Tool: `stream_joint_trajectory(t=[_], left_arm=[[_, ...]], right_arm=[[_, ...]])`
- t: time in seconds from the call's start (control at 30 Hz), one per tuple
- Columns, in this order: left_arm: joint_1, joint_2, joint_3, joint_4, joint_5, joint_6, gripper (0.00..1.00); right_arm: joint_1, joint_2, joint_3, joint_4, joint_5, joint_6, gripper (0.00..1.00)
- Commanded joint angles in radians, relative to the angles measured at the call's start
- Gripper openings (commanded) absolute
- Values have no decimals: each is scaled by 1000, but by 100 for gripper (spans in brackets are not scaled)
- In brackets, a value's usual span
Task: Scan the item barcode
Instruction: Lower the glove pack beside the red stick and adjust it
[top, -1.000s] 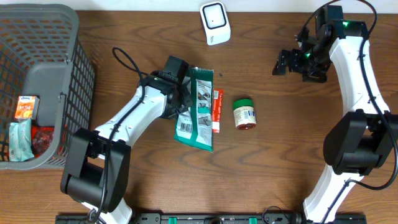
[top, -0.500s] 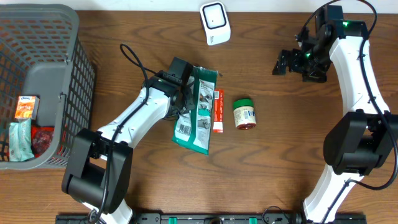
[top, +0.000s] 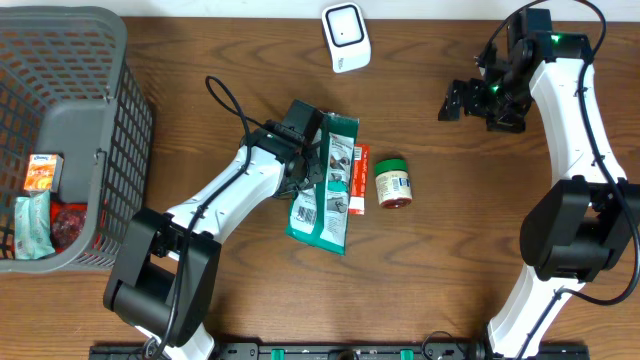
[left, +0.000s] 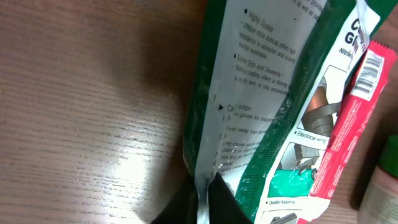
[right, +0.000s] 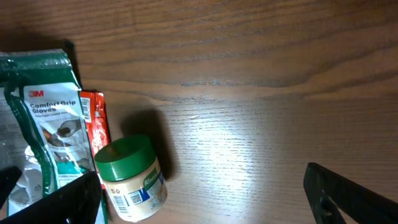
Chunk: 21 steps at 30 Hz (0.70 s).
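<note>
A green-and-white glove package (top: 325, 185) lies on the wooden table, and my left gripper (top: 314, 165) is shut on its left edge. In the left wrist view the black fingertips (left: 219, 198) pinch the thin package edge (left: 267, 93). A red packet (top: 357, 178) with a barcode (left: 367, 68) rests against the package's right side. A green-lidded jar (top: 393, 183) lies just right of that. The white scanner (top: 346, 37) stands at the table's back middle. My right gripper (top: 460, 100) hangs open at the back right, high over bare wood (right: 199, 199), nothing between its fingers.
A grey mesh basket (top: 110, 120) fills the left side and holds several small packs. The jar (right: 127, 174) and the package (right: 43, 124) show at the lower left of the right wrist view. Bare wood lies in front of the items.
My left arm has carried the glove package to the right, toward the jar; the red packet shifted with it. The right arm has stayed still.
</note>
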Motion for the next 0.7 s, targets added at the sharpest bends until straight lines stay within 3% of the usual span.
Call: stream_joint_trajectory(t=[0.0, 0.03, 0.07, 0.27, 0.47, 0.53, 0.67], left_arm=[[2, 5, -9, 1, -20, -22, 29], [2, 2, -6, 1, -20, -20, 52], [4, -2, 0, 1, -20, -6, 56], [8, -78, 42, -3, -34, 42, 61], [-2, -92, 41, -30, 137, 169, 7], [-5, -84, 32, -30, 211, 224, 7], [-10, -71, -18, -13, 220, 233, 7]], right_arm=[[-5, -2, 16, 0, -5, -2, 99], [-5, -2, 16, 0, -5, -2, 99], [-5, -2, 16, 0, -5, -2, 99], [-5, -2, 16, 0, -5, -2, 99], [-5, -2, 16, 0, -5, -2, 99], [-4, -2, 16, 0, -5, -2, 99], [-5, -2, 16, 0, -5, -2, 99]])
